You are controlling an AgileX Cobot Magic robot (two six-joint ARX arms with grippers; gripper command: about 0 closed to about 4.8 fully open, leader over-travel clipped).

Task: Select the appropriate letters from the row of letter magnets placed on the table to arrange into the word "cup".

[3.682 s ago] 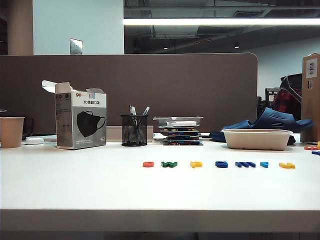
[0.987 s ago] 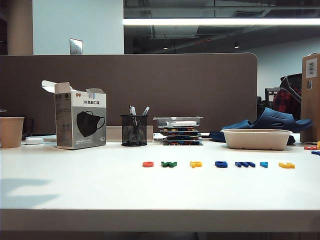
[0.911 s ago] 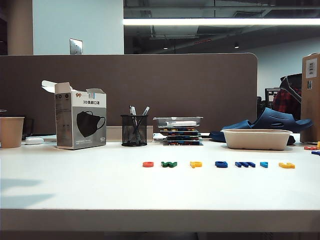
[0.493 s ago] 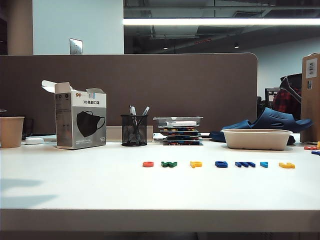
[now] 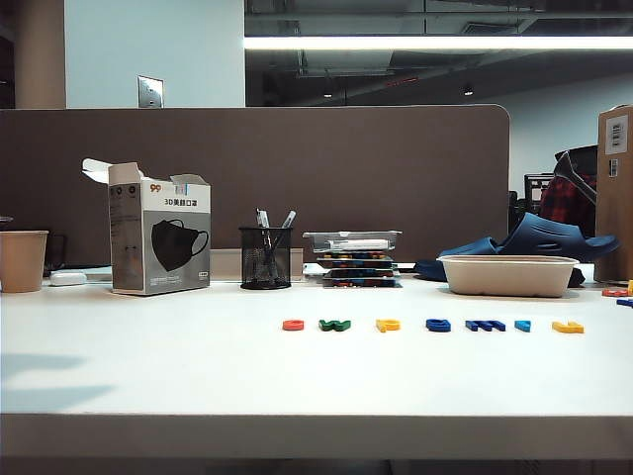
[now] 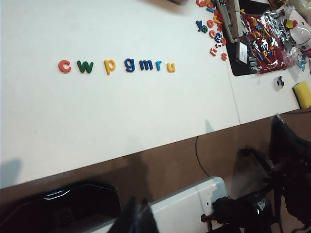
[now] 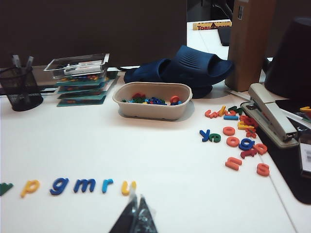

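Seven letter magnets [image 6: 115, 65] noted in one row on the white table [image 5: 198, 366]: red c [image 6: 64, 66] leftmost, yellow p [image 6: 110, 66] third, yellow u [image 6: 170, 67] rightmost. Beige tray [image 7: 152, 100] holding loose letters; mesh cup [image 5: 265, 257] holding pens. Left gripper [image 6: 137, 218] and right gripper [image 7: 134, 215] found closed, empty, off the near edge.

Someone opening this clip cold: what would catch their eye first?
Probably the row of letter magnets reading c w p g m r u across the white table, untouched. Next, the loose heap of spare letters beside the stapler. Both claws stay off the row: left claw shut over the desk's front edge, right claw shut well short of the yellow u.
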